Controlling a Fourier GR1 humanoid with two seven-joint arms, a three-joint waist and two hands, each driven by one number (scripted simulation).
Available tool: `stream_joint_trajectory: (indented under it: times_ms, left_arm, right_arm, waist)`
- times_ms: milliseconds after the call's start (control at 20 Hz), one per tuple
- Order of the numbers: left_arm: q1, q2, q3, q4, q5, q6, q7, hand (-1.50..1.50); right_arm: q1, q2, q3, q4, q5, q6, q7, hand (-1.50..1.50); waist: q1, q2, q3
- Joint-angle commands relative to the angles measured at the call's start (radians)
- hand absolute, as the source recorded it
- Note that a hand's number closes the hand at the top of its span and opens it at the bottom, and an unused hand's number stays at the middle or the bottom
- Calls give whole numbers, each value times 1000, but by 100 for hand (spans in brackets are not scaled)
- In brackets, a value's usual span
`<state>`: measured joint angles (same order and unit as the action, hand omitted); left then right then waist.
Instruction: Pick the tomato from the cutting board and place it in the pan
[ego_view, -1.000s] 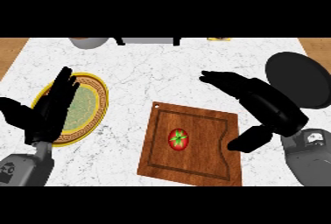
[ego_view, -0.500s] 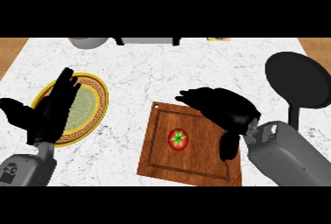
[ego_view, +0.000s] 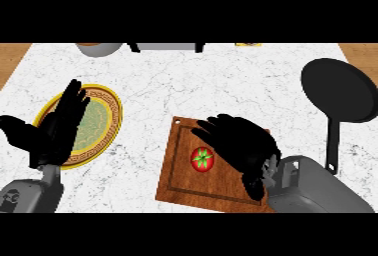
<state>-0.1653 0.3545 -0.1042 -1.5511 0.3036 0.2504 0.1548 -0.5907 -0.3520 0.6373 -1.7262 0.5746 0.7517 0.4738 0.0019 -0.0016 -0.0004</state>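
On the wooden cutting board (ego_view: 181, 187), near its middle, lies the tomato (ego_view: 202, 158) with its green stalk end facing up. The right hand (ego_view: 240, 142) is positioned over the board just to the right of the tomato, its fingers curled downward and spread toward the fruit; no finger closes round the tomato, and contact cannot be confirmed from this angle. The black pan (ego_view: 339, 97) sits on the marble counter (ego_view: 214, 82) at the far right, well apart from the board, with its handle pointing toward the near edge. The left hand (ego_view: 52, 132) rests at the left side, fingers straight and pointing up, holding nothing (it overlaps a yellow-rimmed plate (ego_view: 100, 125) with a green centre). At the counter's far edge, a grey bowl (ego_view: 98, 48) is partly visible.
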Motion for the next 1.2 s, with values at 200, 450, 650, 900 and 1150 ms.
stream_joint_trajectory:
  times_ms: [200,450,650,900,1150]
  left_arm:
    - [13,-26,21,-26,-39,-17,28,0]
    - [-7,-26,82,-5,-17,-79,28,0]
    - [49,-79,19,-92,-79,-17,74,0]
    - [-5,-41,109,-27,-40,-107,69,0]
    - [32,-83,79,-93,-84,-78,99,0]
  right_arm:
    - [29,136,41,-78,154,60,125,-150]
    - [44,229,59,-4,228,32,80,-150]
    - [-23,250,-13,76,238,113,85,-150]
    - [52,259,33,130,355,25,62,-150]
    - [30,327,28,305,412,-80,-30,-150]
  waist:
    - [0,0,0]
    - [1,1,0]
    - [5,0,0]
    - [1,1,0]
    - [7,2,1]
